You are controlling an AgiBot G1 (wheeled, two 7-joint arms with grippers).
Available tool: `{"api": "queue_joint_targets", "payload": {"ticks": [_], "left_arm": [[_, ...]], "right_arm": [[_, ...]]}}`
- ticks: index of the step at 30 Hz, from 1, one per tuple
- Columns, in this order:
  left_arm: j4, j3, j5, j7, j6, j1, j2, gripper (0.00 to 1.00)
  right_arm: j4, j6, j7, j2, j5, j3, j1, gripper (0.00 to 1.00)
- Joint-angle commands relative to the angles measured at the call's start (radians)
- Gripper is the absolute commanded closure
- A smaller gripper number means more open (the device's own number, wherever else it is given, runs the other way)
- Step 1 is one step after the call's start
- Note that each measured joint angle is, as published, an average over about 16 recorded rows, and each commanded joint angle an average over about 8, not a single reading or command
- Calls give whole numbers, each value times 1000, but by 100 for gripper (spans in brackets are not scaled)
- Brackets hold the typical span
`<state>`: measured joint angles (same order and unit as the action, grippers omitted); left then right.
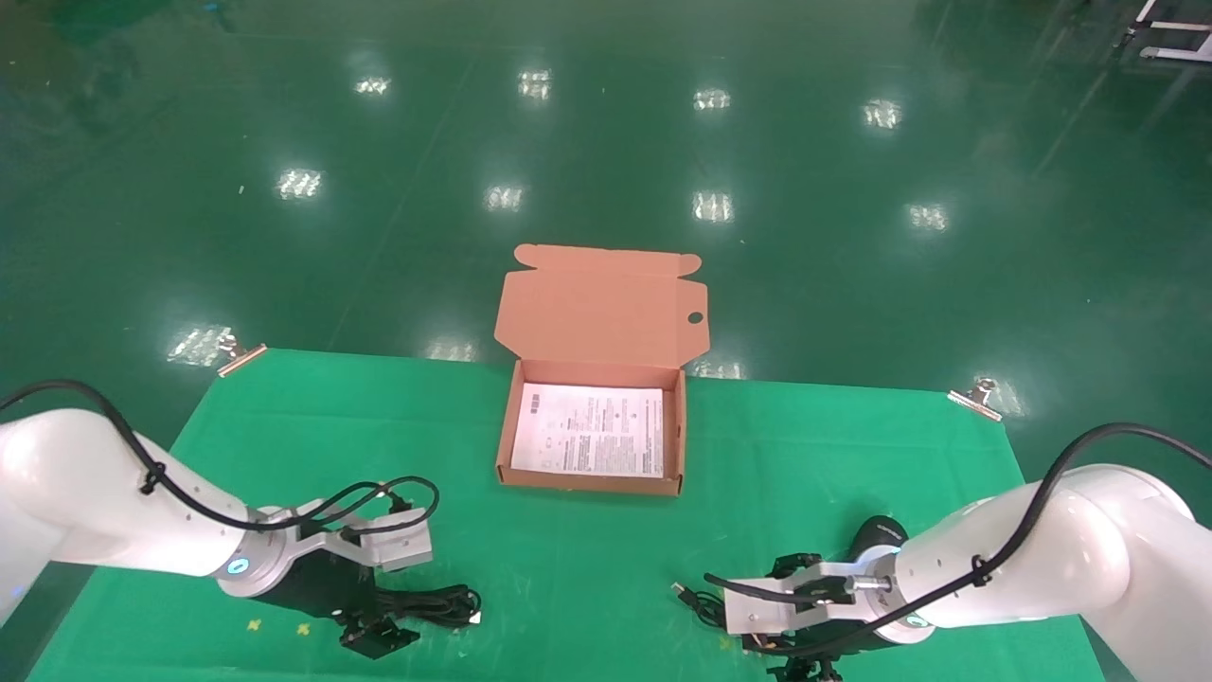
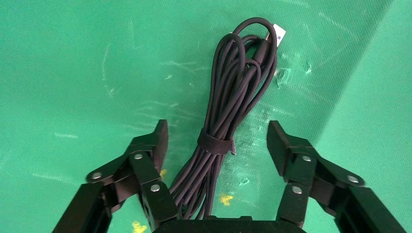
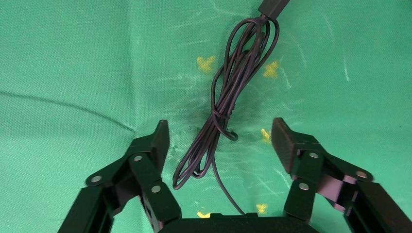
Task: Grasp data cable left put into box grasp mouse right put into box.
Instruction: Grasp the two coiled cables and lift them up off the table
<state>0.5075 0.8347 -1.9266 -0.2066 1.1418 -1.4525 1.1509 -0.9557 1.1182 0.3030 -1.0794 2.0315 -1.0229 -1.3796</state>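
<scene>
Head view: the shallow orange-brown cardboard box (image 1: 592,431) sits centre frame, lid open for loading. The small black oval mouse (image 1: 876,538) lies lower right, partly hidden behind the right arm.

Left wrist view: the left gripper (image 2: 217,141) is spread wide, straddling the looped black data cable (image 2: 228,109) at its strap, apparently aligned for a pinch.

Right wrist view: the right gripper (image 3: 220,140) is likewise open, over the mouse's thin cord (image 3: 228,99).

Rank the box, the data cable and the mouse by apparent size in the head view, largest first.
1. The box, clearly largest, lid open.
2. The data cable, partly under the left gripper.
3. The mouse, mostly hidden behind the right arm, so its place after the cable is unsure.
</scene>
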Motion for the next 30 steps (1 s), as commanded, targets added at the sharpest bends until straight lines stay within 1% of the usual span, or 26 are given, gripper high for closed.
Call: {"api": "queue_joint_targets", "payload": {"ticks": [1, 30], "left_arm": [[1, 0, 0, 0, 0, 0, 0, 100], [7, 1, -2, -3, 3, 2, -2, 100]], "right_arm": [[-2, 0, 0, 1, 0, 0, 0, 100], [-9, 3, 2, 4, -2, 0, 1, 100]]}}
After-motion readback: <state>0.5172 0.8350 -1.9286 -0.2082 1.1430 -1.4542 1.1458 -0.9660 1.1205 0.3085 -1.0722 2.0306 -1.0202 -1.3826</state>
